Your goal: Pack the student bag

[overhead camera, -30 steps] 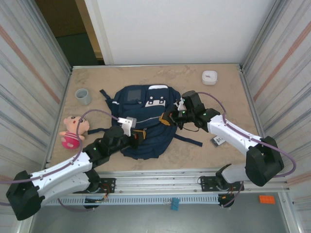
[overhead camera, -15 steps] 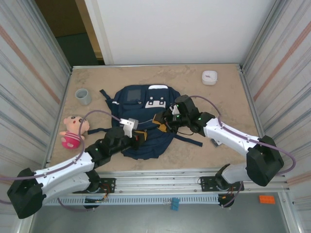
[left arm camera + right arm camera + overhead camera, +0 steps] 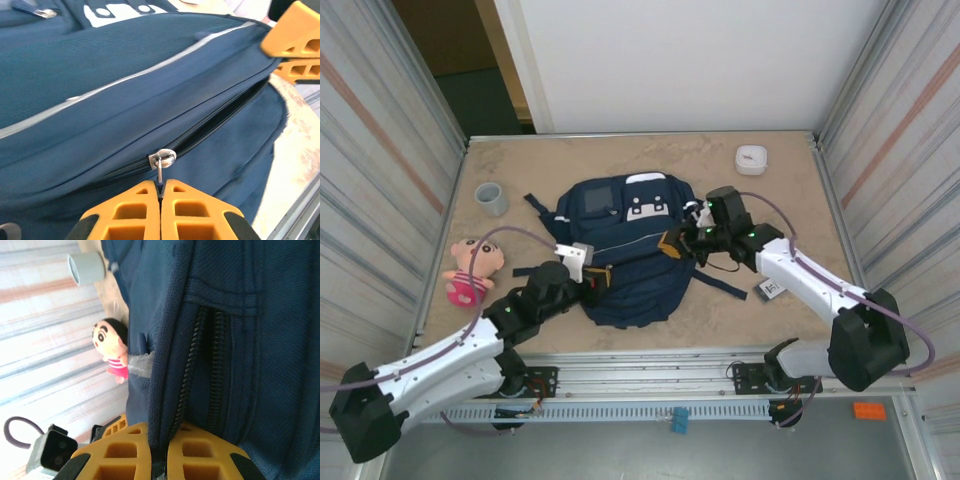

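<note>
From above, the student bag (image 3: 625,250) lies flat in the middle of the counter (image 3: 770,200), its white-patched top toward 12 o'clock. A grey cup (image 3: 491,198) stands at 10 o'clock from it, a pink doll (image 3: 470,270) lies at 9 o'clock, and a small white box (image 3: 751,159) sits well apart at 1 o'clock. The left gripper (image 3: 592,279) meets the bag's edge at 8 o'clock and the right gripper (image 3: 674,243) meets it at 3 o'clock. In the left wrist view, the left gripper (image 3: 160,189) has its orange jaws pressed together on the metal zipper pull (image 3: 162,159), at 6 o'clock. A partly open zipper runs from there toward 2 o'clock across the navy fabric, under a pale stripe (image 3: 125,79). In the right wrist view, the right gripper (image 3: 157,447) is clamped on a fold of the bag's fabric beside the zipper teeth (image 3: 192,375). The doll (image 3: 112,350) and the cup (image 3: 86,267) show toward 10 and 11 o'clock.
</note>
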